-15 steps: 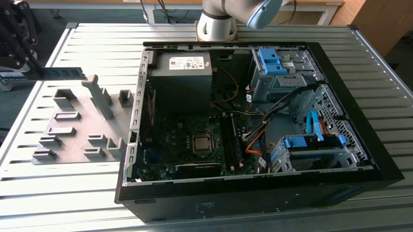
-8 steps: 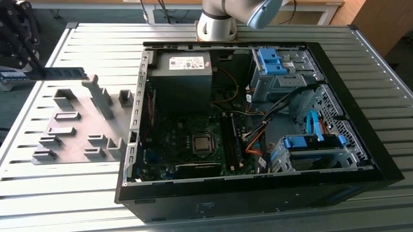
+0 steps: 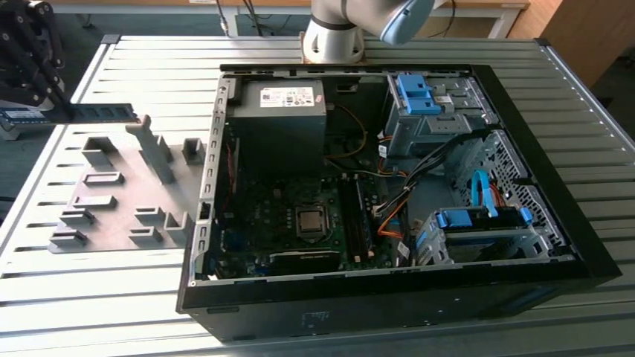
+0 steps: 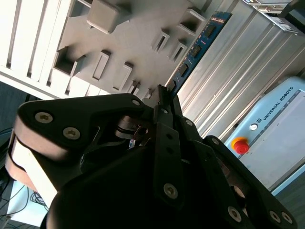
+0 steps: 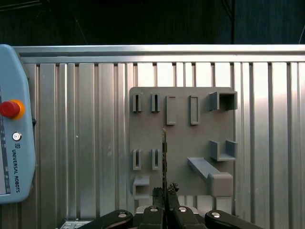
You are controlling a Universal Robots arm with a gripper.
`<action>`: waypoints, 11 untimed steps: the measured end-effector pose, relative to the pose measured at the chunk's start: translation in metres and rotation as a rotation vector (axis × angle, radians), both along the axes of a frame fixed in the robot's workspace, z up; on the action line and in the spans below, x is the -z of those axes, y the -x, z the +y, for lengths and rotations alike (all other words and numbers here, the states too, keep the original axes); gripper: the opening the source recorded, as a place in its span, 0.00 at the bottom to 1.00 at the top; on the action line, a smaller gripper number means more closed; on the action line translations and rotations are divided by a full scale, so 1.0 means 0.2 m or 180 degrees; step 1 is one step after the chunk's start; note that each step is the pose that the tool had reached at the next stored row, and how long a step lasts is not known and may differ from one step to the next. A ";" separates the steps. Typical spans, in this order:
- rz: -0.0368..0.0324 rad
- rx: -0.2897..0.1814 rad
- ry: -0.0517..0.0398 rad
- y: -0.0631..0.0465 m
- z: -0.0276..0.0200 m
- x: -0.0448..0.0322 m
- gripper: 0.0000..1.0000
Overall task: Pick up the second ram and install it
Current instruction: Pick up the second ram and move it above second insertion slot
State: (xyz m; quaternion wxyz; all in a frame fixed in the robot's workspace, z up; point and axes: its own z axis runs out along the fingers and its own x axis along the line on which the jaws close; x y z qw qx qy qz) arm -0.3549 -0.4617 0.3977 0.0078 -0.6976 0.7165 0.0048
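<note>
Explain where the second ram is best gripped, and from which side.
Grip the second ram near the middle of its length, pads on its two flat faces, coming straight down onto its long edge. It is thin and long, so the faces likely give the best hold, leaving the rest free. The gripper holds it that way.

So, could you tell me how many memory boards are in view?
1: the second ram, held in the gripper over the grey holder plate. Others may sit hidden inside the computer case.

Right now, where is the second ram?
The second ram is at the exterior view's far left, held by the claw above the grey holder plate, outside the open computer case.
</note>
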 end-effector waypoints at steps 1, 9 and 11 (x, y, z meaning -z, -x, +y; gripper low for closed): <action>0.0000 0.0000 0.0000 0.00 0.000 0.000 0.14; 0.0000 0.0000 0.0000 -0.03 0.000 0.000 0.14; 0.0000 0.0000 0.0000 -0.03 0.000 0.000 0.14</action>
